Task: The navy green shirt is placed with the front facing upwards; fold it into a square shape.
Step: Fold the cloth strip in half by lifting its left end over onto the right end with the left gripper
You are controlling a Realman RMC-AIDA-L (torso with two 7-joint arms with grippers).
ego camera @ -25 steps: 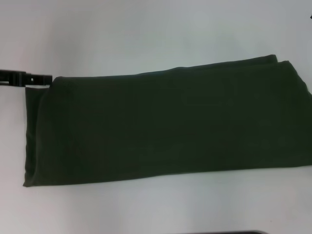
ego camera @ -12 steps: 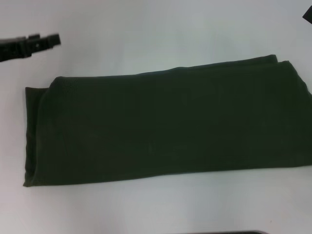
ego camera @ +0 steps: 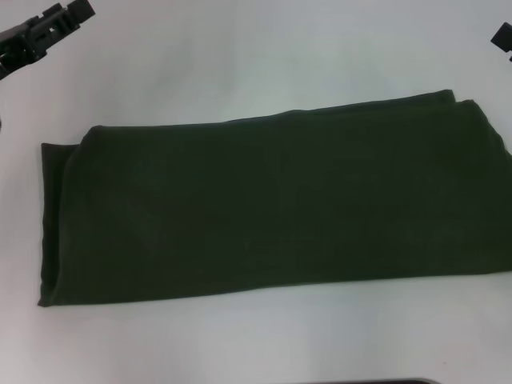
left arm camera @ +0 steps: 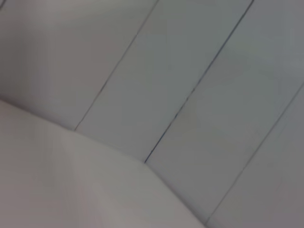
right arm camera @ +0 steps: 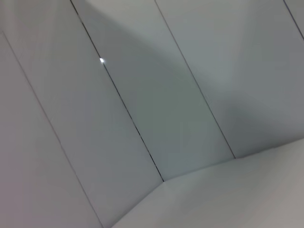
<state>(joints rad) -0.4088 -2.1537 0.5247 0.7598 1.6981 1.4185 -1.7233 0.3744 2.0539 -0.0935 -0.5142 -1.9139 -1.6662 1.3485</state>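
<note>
Both grippers, left and right, hung clear of the folded shirt on the desk, finger state unclear.

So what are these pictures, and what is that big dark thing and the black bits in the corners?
These come from a robot with two arms. One picture is taken from a camera on its head, looking down at a white table. The big dark thing is the navy green shirt, already folded into a long band lying flat, so no letters or collar show. The black bit in the far left corner is the left end effector, the part the robot grabs with. The tiny black bit at the right edge is the right end effector. Both are away from the shirt and hold nothing. The other two pictures come from cameras on the robot's wrists, and they show only pale panels with thin lines, not the shirt.
</note>
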